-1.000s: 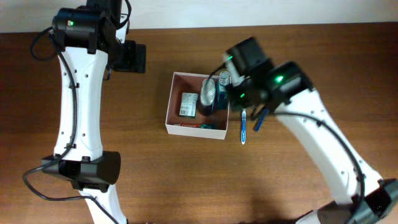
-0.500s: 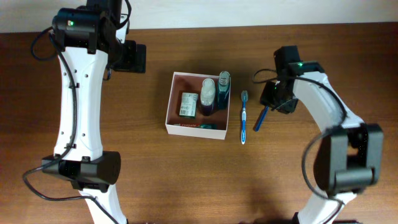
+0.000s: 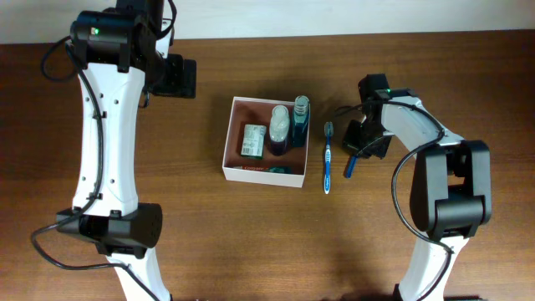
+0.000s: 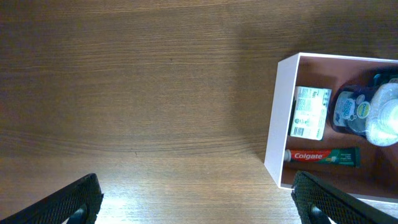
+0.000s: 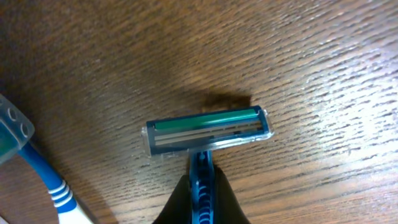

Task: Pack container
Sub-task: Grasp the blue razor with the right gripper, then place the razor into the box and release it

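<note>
Razor [image 5: 208,130] lies outside the container [image 3: 259,173], so the right gripper [image 5: 202,190] clamps its jaws on the blue handle to carry it in; the left gripper [image 4: 199,202] hangs with jaws apart.

A blue razor [image 5: 208,132] lies near a toothbrush [image 3: 328,159] on the wooden table [image 3: 251,242].

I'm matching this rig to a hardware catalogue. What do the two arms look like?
The left arm and right arm both have white tubular links between blocky black joint housings, each arm showing a small green light. Thin black cables loop beside the joints. The jaws are black.
</note>
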`<act>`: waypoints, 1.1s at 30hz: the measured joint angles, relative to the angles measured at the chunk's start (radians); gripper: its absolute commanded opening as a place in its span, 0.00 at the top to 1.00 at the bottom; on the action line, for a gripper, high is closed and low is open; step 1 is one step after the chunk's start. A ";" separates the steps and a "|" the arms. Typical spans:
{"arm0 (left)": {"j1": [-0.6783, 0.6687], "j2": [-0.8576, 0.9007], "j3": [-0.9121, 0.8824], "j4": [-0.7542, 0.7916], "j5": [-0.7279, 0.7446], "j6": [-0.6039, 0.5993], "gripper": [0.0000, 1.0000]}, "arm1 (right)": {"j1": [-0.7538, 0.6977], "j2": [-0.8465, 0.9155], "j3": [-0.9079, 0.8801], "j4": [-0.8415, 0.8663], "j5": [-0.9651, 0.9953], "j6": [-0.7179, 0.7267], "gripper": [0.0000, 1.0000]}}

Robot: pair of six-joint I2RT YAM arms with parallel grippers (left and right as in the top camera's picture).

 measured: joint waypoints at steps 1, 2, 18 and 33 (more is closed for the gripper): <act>0.000 0.000 0.000 0.000 0.000 0.000 0.01 | 0.000 0.000 0.000 -0.004 0.001 0.000 0.96; 0.000 0.000 0.000 0.000 0.000 0.000 0.01 | 0.000 0.000 0.000 -0.006 0.002 -0.002 0.96; 0.000 0.000 0.000 0.000 0.000 0.000 0.00 | 0.245 -0.516 -0.014 -0.056 0.047 -0.256 0.96; 0.000 0.000 0.000 0.000 0.000 0.000 0.01 | 0.649 -0.444 -0.008 0.141 0.053 -0.929 0.96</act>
